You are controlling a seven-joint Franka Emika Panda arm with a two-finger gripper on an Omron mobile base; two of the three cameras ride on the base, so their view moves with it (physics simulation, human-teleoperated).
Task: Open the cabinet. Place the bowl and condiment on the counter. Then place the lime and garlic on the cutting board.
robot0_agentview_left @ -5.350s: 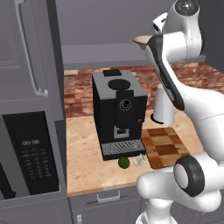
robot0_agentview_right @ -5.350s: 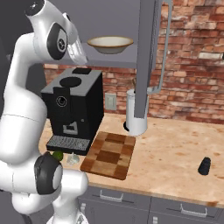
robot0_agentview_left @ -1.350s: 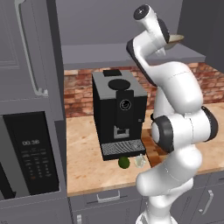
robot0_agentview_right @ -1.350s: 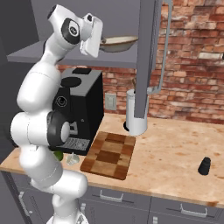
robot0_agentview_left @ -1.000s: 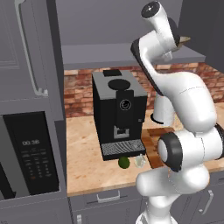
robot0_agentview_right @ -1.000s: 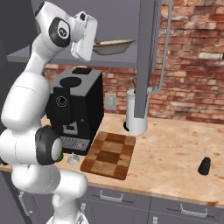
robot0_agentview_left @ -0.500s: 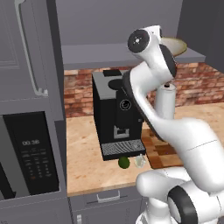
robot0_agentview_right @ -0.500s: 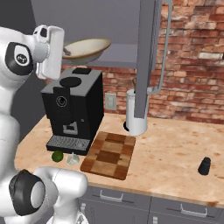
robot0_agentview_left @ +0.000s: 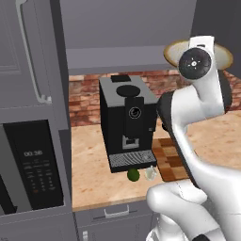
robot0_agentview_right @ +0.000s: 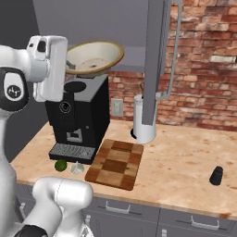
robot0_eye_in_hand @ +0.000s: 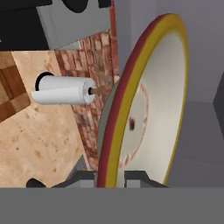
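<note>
Kitchen scene, items listed left to right as the right base view presents them.

1. Gripper (robot0_eye_in_hand: 110, 177): closed on the rim of the bowl (robot0_agentview_right: 95, 56); in the hand view one fingertip (robot0_eye_in_hand: 83, 178) sits on each side of the rim. The bowl, cream with a tan-brown rim, is held in the air above the coffee machine (robot0_agentview_right: 81, 115), tilted, clear of the counter (robot0_agentview_right: 185, 162).
2. Coffee machine: black, standing at the left end of the counter, drip tray toward the front.
3. Lime (robot0_agentview_right: 60, 165): small, dark green, on the counter just in front of the drip tray.
4. Garlic (robot0_agentview_right: 76, 168): whitish bulb, just beside the lime on its right, near the left edge of the cutting board (robot0_agentview_right: 115, 163) but on the counter.
5. Cutting board: checkered wood, flat on the counter right of the coffee machine, nothing on it.
6. Paper-towel roll (robot0_agentview_right: 144, 119): white, upright behind the board near the brick wall.
7. Cabinet door (robot0_agentview_right: 157, 60): grey, swung open, seen edge-on above the roll, its long bar handle on the right side.
8. Condiment (robot0_agentview_right: 216, 175): small black bottle, on the counter far right, well apart from the board.
</note>
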